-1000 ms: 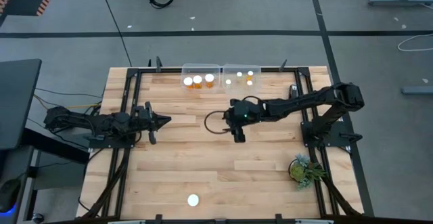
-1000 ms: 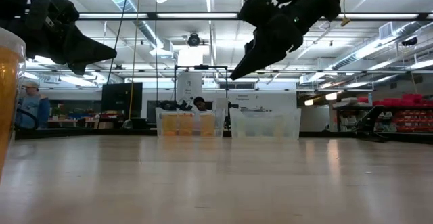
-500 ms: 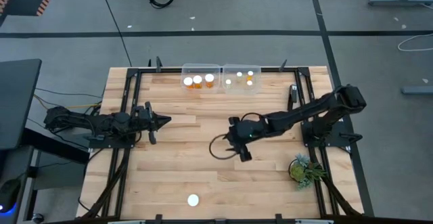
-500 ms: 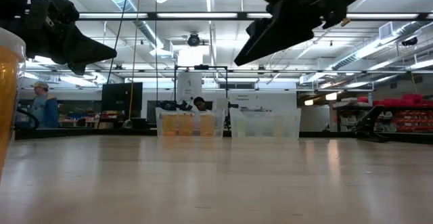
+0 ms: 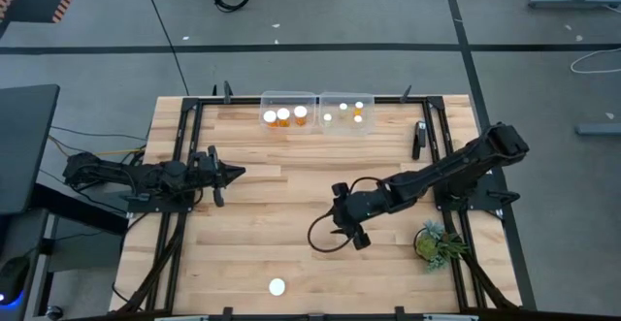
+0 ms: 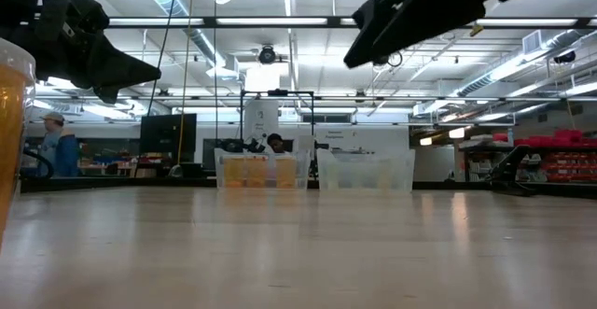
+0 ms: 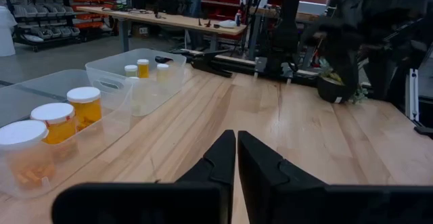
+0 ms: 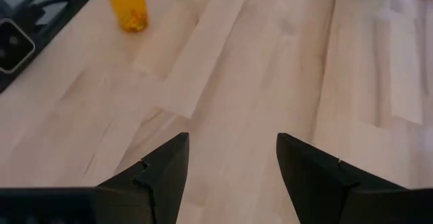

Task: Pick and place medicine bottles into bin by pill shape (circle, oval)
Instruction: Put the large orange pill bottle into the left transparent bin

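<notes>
One amber medicine bottle with a white cap (image 5: 277,286) stands upright alone on the table near its near edge. It also shows in the right wrist view (image 8: 128,4) and at the left edge of the low view (image 6: 9,132). My right gripper (image 5: 347,232) is open and empty above the table's middle, to the bottle's far right; its open fingers show in its wrist view (image 8: 230,163). My left gripper (image 5: 233,174) waits shut and empty at the left (image 7: 235,146). Three large-capped bottles stand in the left bin (image 5: 288,112), and several small-capped ones in the right bin (image 5: 346,111).
The two clear bins stand side by side at the table's far edge (image 7: 40,129) (image 7: 135,75). A small green plant (image 5: 435,241) stands at the near right, close to my right arm. Black frame rails run along the table's sides. Bare wood lies between my right gripper and the lone bottle.
My right gripper has moved from the table's middle toward the near edge, coming closer to the lone bottle. The left arm and the bottles have kept still.
</notes>
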`<state>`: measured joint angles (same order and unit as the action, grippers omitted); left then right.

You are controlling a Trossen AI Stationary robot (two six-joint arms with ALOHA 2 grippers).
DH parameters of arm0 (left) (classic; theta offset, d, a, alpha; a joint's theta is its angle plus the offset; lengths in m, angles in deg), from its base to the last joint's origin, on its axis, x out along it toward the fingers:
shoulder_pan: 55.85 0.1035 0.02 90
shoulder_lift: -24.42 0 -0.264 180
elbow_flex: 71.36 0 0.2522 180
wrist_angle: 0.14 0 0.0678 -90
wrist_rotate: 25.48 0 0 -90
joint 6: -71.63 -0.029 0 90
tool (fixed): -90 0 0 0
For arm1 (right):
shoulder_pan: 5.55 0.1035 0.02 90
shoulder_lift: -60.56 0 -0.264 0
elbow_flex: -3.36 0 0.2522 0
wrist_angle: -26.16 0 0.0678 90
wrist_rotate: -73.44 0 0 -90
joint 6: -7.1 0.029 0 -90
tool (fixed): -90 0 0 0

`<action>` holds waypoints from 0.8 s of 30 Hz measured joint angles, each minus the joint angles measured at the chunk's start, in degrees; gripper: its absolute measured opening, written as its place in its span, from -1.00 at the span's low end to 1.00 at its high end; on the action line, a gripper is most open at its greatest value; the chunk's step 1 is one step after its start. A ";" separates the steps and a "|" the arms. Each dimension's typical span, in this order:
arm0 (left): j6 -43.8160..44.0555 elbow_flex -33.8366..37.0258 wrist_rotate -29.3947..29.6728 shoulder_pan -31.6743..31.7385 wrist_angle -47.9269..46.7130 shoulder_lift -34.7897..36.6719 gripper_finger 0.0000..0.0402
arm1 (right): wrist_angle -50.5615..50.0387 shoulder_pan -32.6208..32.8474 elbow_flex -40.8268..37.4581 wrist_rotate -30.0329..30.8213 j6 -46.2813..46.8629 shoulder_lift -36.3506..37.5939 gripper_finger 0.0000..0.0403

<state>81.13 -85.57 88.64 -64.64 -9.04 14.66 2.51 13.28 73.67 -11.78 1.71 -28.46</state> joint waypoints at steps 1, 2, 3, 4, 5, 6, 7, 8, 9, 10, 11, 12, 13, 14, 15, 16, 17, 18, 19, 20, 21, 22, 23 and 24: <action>0.00 0.00 0.00 0.00 -0.01 0.01 -0.88 | -1.01 0.53 0.22 0.94 -0.01 0.61 0.14; 0.00 0.00 0.00 -0.01 -0.05 0.02 -0.87 | -1.23 0.95 0.30 1.79 -0.06 1.28 0.14; 0.00 -0.02 0.00 0.00 -0.04 0.00 -0.86 | -1.27 1.47 0.28 2.75 -0.16 2.01 0.14; 0.00 0.00 0.00 -0.01 0.02 0.02 -0.85 | -1.71 1.90 0.22 3.57 -0.23 2.80 0.14; 0.00 0.00 0.02 0.00 -0.02 0.02 -0.84 | -2.33 2.23 0.18 4.50 -0.36 3.86 0.14; 0.00 -0.02 0.00 0.00 -0.07 0.00 -0.84 | -3.09 2.83 0.16 5.65 -0.36 4.96 0.14; 0.00 0.00 0.00 -0.02 -0.01 0.02 -0.83 | -3.72 3.18 0.16 6.72 -0.36 6.13 0.14; 0.00 -0.02 0.00 -0.01 -0.02 0.02 -0.82 | -4.67 3.51 0.16 7.83 -0.36 7.48 0.14; 0.00 -0.02 0.00 -0.01 -0.06 0.00 -0.82 | -5.71 3.85 0.16 8.62 -0.36 8.68 0.14; 0.00 -0.02 0.00 0.00 -0.05 0.01 -0.82 | -6.49 4.04 0.16 9.10 -0.36 9.89 0.14; -0.01 -0.02 0.00 0.00 -0.03 0.02 -0.83 | -7.43 4.22 0.16 9.26 -0.35 11.08 0.14; -0.02 -0.01 0.00 -0.01 -0.04 0.00 -0.83 | -8.28 4.27 0.16 9.30 -0.31 12.23 0.14; 0.00 -0.02 0.00 0.00 -0.04 0.00 -0.84 | -8.84 4.27 0.16 9.30 -0.29 13.21 0.14; -0.02 -0.02 0.00 0.00 -0.02 0.00 -0.85 | -9.60 4.27 0.16 9.31 -0.27 14.09 0.14; 0.00 -0.02 0.00 -0.02 -0.04 0.00 -0.86 | -10.53 4.26 0.16 9.33 -0.23 14.89 0.14; -0.02 -0.02 0.00 -0.02 -0.04 0.00 -0.86 | -11.60 4.24 0.16 9.35 -0.23 15.67 0.14; 0.00 -0.02 0.00 -0.02 -0.04 0.00 -0.87 | -12.31 4.22 0.16 9.39 -0.19 16.36 0.14; 0.00 -0.02 0.00 -0.01 -0.04 0.00 -0.87 | -12.90 4.22 0.16 9.37 -0.17 17.02 0.14; -0.01 -0.02 0.00 -0.01 -0.04 0.00 -0.88 | -13.81 4.25 0.16 9.37 -0.20 17.66 0.14; 0.00 0.00 0.00 -0.02 -0.04 0.00 -0.88 | -14.52 4.25 0.16 9.37 -0.29 18.17 0.14; -0.02 -0.02 0.00 -0.02 -0.02 0.00 -0.88 | -14.87 4.25 0.10 9.37 -0.31 18.64 0.14; -0.09 0.00 0.07 0.00 0.22 0.00 -0.89 | -14.69 4.25 -0.34 9.37 -0.33 19.24 0.14; -0.40 -0.02 0.23 0.00 0.78 0.00 -0.89 | -14.65 4.25 -1.03 9.37 -0.35 19.98 0.14; -0.95 -0.02 0.30 0.00 1.55 0.02 -0.88 | -14.71 4.25 -2.00 9.40 -0.40 20.87 0.14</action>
<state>80.18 -85.59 88.94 -64.64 -7.48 14.69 -12.20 17.52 71.67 -2.37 1.31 -7.59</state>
